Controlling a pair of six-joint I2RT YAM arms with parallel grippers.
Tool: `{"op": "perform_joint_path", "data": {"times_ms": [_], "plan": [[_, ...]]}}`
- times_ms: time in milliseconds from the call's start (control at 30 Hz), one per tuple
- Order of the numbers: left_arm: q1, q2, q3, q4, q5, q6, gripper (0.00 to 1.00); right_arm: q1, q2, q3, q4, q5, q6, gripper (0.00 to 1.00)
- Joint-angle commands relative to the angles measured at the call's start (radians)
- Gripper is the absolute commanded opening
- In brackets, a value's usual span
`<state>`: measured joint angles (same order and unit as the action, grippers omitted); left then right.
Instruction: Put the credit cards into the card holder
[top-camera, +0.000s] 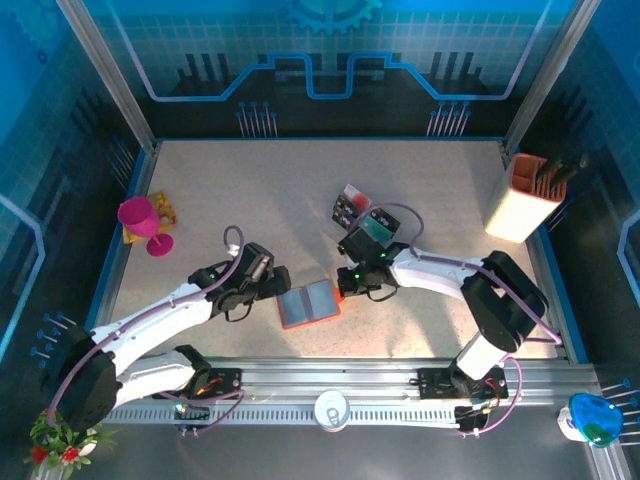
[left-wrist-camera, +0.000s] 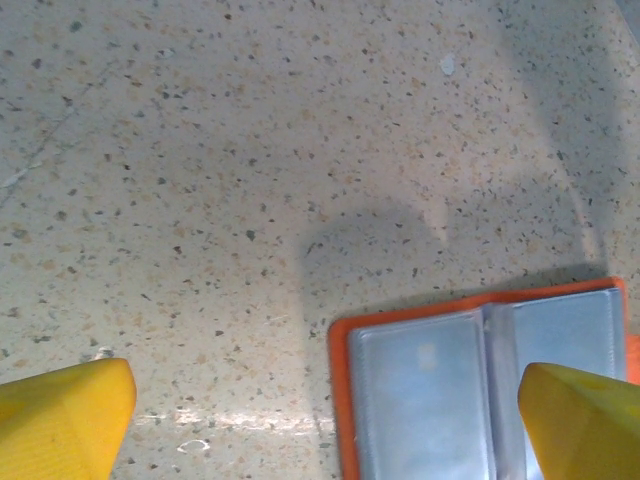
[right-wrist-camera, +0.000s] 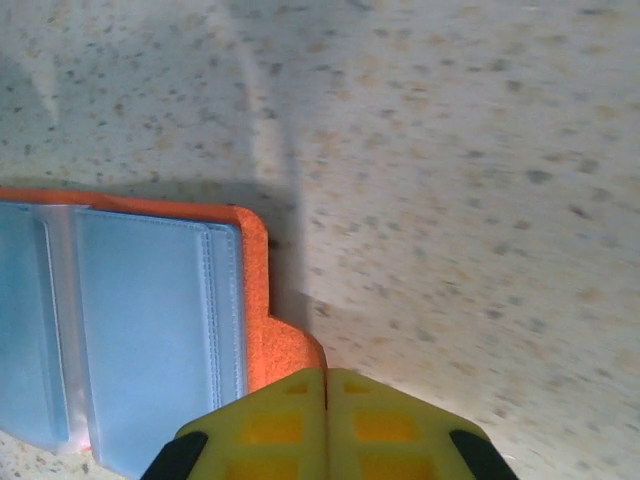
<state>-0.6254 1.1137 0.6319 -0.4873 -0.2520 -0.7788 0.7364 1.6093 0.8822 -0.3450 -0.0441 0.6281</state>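
1. My left fingers (top-camera: 278, 282) stand wide apart and hold nothing, at the card holder's (top-camera: 308, 304) left edge; bare desk (top-camera: 250, 180) spreads leftward.
2. One card holder lies open mid-desk, sleeves up.
3. My right fingers (right-wrist-camera: 325, 400) are pressed together at its snap tab (right-wrist-camera: 290, 352); I cannot tell if they pinch it.
4. Credit cards (top-camera: 378, 228) lie just beyond my right wrist: I count two, one teal, one red-marked.

your top view looks down from high behind the rig; both wrist views sit close over the table (top-camera: 250, 190), sharing the card holder (top-camera: 308, 304).
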Motion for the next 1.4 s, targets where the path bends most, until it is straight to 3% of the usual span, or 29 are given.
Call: {"op": "perform_joint_path", "data": {"times_ms": [0, 100, 267, 433, 567, 767, 1033, 1367], "plan": [[0.003, 0.025, 0.038, 0.010, 0.045, 0.022, 0.99, -0.039, -0.056, -0.058, -0.004, -0.005, 0.016, 0.00], [0.003, 0.051, 0.050, 0.016, 0.054, 0.016, 0.99, -0.058, -0.075, -0.084, 0.003, -0.024, 0.015, 0.02], [0.001, 0.100, 0.103, 0.012, 0.057, 0.019, 0.99, -0.065, -0.114, -0.076, -0.037, -0.044, 0.002, 0.36], [0.003, 0.161, 0.182, -0.010, 0.065, 0.053, 0.99, -0.125, -0.241, -0.058, -0.113, -0.055, -0.017, 0.47], [0.001, 0.219, 0.236, -0.034, 0.060, 0.069, 0.99, -0.219, -0.291, 0.067, -0.233, -0.058, -0.108, 0.49], [0.001, 0.274, 0.259, -0.016, 0.069, 0.052, 0.99, -0.303, -0.228, 0.321, -0.404, 0.008, -0.291, 0.49], [0.001, 0.324, 0.283, -0.004, 0.080, 0.045, 0.99, -0.306, -0.061, 0.533, -0.518, 0.099, -0.455, 0.48], [0.001, 0.389, 0.293, 0.046, 0.106, 0.035, 0.99, -0.256, 0.119, 0.623, -0.493, 0.105, -0.472, 0.43]]}}
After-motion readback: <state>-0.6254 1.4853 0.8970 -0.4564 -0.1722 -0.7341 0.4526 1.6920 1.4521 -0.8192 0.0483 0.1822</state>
